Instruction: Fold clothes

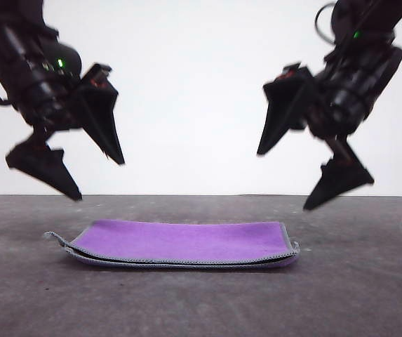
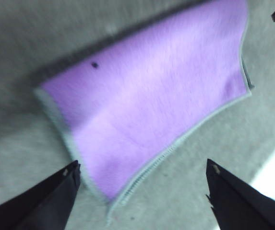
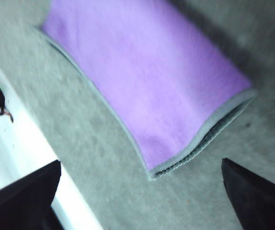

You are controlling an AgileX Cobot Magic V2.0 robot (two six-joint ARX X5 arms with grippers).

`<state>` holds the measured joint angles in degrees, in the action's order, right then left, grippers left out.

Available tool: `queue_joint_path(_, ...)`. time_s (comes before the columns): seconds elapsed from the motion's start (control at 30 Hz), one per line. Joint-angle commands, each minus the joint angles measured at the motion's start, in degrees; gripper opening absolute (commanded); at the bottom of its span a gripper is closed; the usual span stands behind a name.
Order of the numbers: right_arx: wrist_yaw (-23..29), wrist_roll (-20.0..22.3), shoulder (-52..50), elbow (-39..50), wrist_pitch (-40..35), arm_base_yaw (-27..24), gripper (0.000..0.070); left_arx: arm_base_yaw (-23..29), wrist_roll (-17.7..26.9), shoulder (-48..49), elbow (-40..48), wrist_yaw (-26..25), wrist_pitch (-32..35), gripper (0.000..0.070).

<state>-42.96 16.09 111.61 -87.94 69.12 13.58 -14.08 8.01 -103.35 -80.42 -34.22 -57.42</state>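
Note:
The cloth (image 1: 179, 242) lies folded on the grey table, purple face up, light grey stitched edging along its near side and a dark layer showing underneath. Above its left end my left gripper (image 1: 102, 180) hangs open with nothing between its fingers. Over the right end my right gripper (image 1: 283, 180) is open too, and holds nothing. From the left wrist, the purple cloth (image 2: 151, 100) lies beyond the spread black fingers (image 2: 51, 196). In the right wrist view the stacked edges of the folded cloth (image 3: 151, 81) show at one corner.
The grey table (image 1: 201, 302) stretches out around the cloth, with a white wall behind it. A white strip (image 3: 27, 153) borders the table in the right wrist view.

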Motion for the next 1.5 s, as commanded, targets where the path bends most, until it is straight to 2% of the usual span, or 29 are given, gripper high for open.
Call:
queue_joint_path(0.0,0.0,0.3,-1.8,-1.0,-0.5,-0.5,0.0685,0.3,-0.3,1.2,-1.1,1.8,0.6,0.0516)
queue_joint_path(0.27,7.1,-2.1,-12.2,-0.5,0.7,-1.6,0.0685,2.0,-1.6,8.3,-1.0,12.5,-0.1,0.0516)
queue_joint_path(0.47,14.4,-3.8,-21.2,3.3,1.5,-1.4,0.0685,4.8,-1.1,9.8,-0.8,14.9,-1.2,0.0516)
queue_joint_path(0.57,16.7,-5.4,-25.3,7.0,-0.7,-1.8,0.0685,7.2,-0.6,9.8,-0.8,14.9,-0.8,0.0516)
queue_joint_path(0.7,16.0,-8.8,-28.7,15.6,-9.3,-2.2,0.0685,10.1,-1.3,9.8,-0.8,14.8,0.4,0.0516)
queue_joint_path(0.83,14.3,-14.4,-28.8,27.0,-22.3,-2.2,0.0685,11.5,-1.4,9.8,-0.8,14.5,0.4,0.0516)
queue_joint_path(0.97,8.2,-21.9,-27.9,36.6,-38.3,-2.2,0.0684,11.7,-1.4,9.8,-0.8,13.7,0.5,0.0516)
queue_joint_path(1.07,4.5,-26.7,-26.8,40.5,-47.0,-2.0,0.0677,11.7,-1.4,9.8,-0.8,12.6,0.7,0.0516)
queue_joint_path(1.17,3.9,-29.6,-24.6,41.3,-51.3,-1.5,0.0631,11.7,-1.4,9.8,-0.8,11.6,0.8,0.0516)
queue_joint_path(1.47,0.4,-32.4,-16.5,41.3,-55.7,0.6,0.0626,11.7,-1.4,9.8,-0.8,11.6,0.7,0.0516)
